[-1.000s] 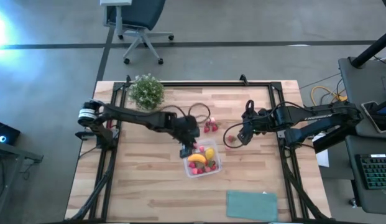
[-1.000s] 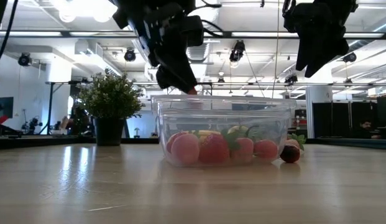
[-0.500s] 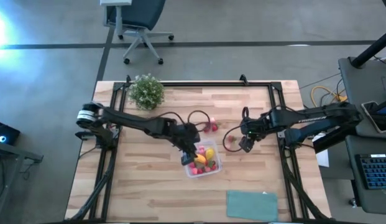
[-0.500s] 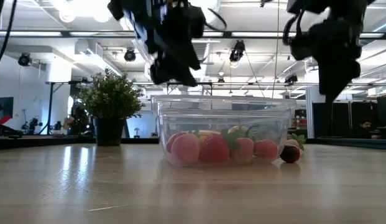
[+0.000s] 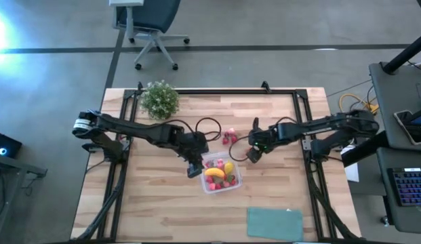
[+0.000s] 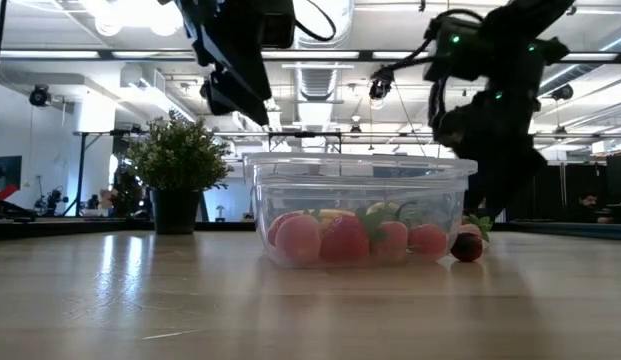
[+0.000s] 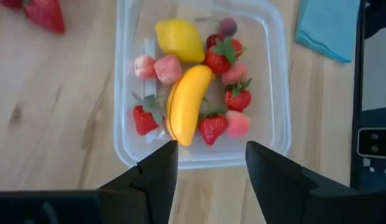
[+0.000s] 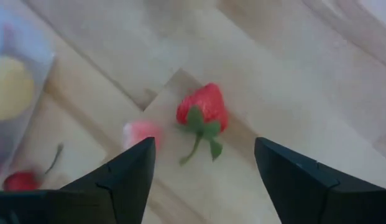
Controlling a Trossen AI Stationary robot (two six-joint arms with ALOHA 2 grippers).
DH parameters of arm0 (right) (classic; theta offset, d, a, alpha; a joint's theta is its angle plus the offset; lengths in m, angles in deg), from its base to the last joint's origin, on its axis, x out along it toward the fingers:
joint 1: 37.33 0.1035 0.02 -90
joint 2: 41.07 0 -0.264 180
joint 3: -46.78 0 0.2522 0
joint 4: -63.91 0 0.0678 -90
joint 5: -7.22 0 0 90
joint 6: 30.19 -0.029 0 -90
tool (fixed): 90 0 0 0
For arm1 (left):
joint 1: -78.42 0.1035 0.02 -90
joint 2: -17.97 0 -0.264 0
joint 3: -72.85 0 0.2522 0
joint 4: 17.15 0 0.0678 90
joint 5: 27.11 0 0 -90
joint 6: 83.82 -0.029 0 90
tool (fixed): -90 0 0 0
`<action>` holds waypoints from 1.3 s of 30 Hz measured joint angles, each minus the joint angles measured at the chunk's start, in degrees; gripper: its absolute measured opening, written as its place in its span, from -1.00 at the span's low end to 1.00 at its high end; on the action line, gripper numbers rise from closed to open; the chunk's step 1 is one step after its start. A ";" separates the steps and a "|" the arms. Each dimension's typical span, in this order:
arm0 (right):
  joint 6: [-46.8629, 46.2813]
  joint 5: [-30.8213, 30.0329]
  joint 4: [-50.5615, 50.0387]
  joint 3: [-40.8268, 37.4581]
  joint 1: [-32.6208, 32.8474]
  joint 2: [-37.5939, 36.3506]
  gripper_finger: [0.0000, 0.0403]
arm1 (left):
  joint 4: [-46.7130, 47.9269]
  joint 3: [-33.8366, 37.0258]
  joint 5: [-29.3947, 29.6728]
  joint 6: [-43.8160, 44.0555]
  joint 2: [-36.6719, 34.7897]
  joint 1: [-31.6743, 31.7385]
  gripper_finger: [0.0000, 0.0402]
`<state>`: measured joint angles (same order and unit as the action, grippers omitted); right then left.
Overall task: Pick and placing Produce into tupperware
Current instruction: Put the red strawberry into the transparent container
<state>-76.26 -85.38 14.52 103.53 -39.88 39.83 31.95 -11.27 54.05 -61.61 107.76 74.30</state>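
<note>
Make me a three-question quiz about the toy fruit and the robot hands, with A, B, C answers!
1. Where is the banana?
A. inside the tupperware
B. on the teal cloth
C. beside the plant

2. What colour is the lemon?
A. green
B. yellow
C. purple

3. What is the right gripper doing?
A. squeezing the banana
B. holding a cloth
C. open above a strawberry on the table

Answers:
1 A, it lies among the berries in the box.
2 B, plainly yellow.
3 C, fingers apart, strawberry untouched between them.

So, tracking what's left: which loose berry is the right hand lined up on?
The red strawberry with the green stem, centred between the open right hand; the pink berry sits off-centre.
</note>
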 joint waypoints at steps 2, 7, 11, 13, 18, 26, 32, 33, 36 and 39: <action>-0.36 -0.11 0.02 0.93 -0.14 2.23 0.38 | 1.15 0.00 1.23 -0.35 -0.75 0.01 -0.13; -1.39 -0.26 0.46 3.85 -0.13 8.12 0.41 | 4.84 0.10 3.42 -2.16 -1.73 0.37 -0.13; -1.39 -0.69 0.52 6.16 -0.13 12.07 0.37 | 5.13 1.18 3.69 -4.08 -1.99 0.44 -0.13; -1.32 -0.99 0.22 7.14 -0.13 13.33 0.32 | 4.78 1.72 3.69 -4.54 -2.28 0.48 -0.13; -1.64 -1.11 -0.54 8.63 -0.13 14.47 0.17 | 4.58 4.26 3.70 -4.60 -3.41 0.66 -0.13; -2.98 -1.59 -4.65 8.18 -0.13 13.66 -0.11 | 4.45 5.16 3.85 -6.11 -3.91 1.23 -0.13; -2.94 -1.57 -5.01 7.87 -0.11 13.30 -0.34 | 4.20 5.16 4.83 -6.18 -3.91 1.55 -0.13; -2.92 -1.57 -4.99 7.88 -0.11 13.09 -0.38 | 4.20 5.16 4.87 -6.18 -3.91 1.55 -0.13; -1.89 -1.91 -4.94 8.07 -0.11 12.10 -0.50 | 4.22 5.16 4.89 -6.16 -3.91 1.55 -0.13; -1.43 -2.07 -4.73 8.28 -0.11 10.42 -0.60 | 4.23 5.16 4.87 -6.16 -3.93 1.55 -0.13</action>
<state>-77.69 -87.45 9.78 111.81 -39.99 50.26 36.18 -6.12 58.92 -67.77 103.84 75.85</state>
